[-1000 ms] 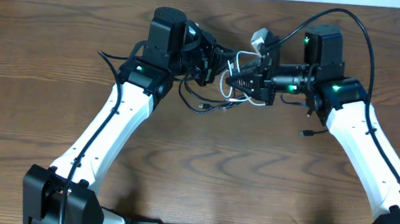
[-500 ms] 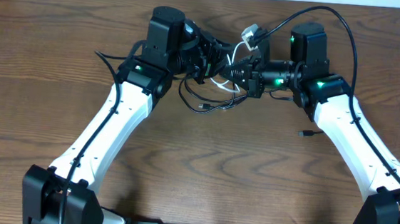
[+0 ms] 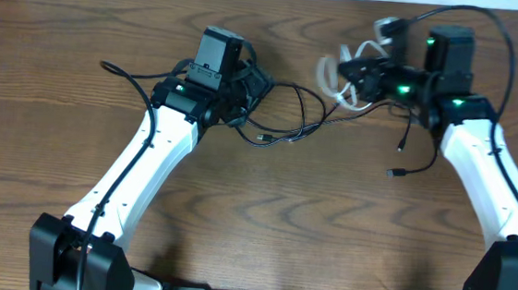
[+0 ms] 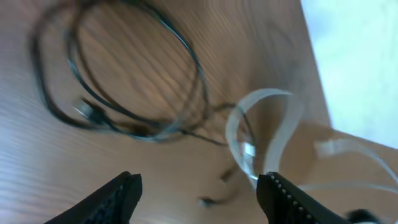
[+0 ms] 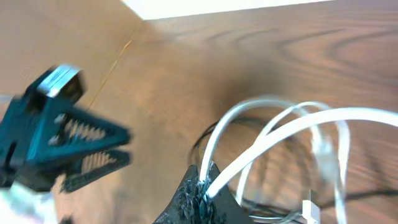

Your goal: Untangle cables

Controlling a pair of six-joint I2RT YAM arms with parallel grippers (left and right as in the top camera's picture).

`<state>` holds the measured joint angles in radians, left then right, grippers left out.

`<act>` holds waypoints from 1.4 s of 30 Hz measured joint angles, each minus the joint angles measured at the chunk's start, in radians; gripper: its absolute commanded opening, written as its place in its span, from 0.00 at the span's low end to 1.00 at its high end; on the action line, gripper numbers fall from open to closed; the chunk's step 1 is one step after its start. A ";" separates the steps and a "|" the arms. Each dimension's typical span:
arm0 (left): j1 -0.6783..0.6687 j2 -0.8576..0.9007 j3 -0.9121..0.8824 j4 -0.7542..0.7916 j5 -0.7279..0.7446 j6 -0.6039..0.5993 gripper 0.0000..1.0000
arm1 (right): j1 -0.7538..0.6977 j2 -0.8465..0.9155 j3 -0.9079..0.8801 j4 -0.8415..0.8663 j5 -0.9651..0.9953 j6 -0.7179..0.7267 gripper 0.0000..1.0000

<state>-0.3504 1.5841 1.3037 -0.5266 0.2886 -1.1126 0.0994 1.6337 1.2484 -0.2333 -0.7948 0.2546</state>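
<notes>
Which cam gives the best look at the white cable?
Right wrist: the white cable fills the frame in loops, pinched in the right claw. Overhead shows it small beside that claw; left wrist shows only a blurred loop.

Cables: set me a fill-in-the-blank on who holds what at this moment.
The right gripper is ____ on the white cable.
The left gripper stands ____, holding nothing.
The black cable loops on the wooden ____.
Missing: shut; open; table.

Right end effector (image 5: 200,190) pulled white cable (image 5: 292,127) away; left end effector (image 4: 199,186) opened.
</notes>
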 measured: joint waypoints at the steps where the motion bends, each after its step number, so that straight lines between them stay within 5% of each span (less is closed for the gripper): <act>1: 0.000 0.000 0.000 -0.001 -0.015 0.029 0.67 | -0.009 0.000 0.000 0.002 0.006 0.006 0.01; 12: 0.000 0.000 0.000 -0.046 -0.066 0.311 0.67 | -0.276 0.000 0.155 0.012 0.150 0.100 0.01; 18: 0.000 0.000 0.000 -0.077 -0.071 0.408 0.67 | -0.449 0.104 0.414 -0.100 0.134 0.106 0.01; 27: 0.000 0.000 0.000 -0.099 -0.074 0.441 0.67 | -0.601 0.445 0.864 -0.249 0.122 0.105 0.01; 42: -0.014 0.000 0.000 -0.103 -0.079 0.441 0.66 | -0.696 0.704 0.893 0.030 0.493 0.060 0.01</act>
<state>-0.3641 1.5841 1.3037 -0.6300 0.2100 -0.6712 -0.5964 2.3379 2.1414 -0.2031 -0.3016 0.3145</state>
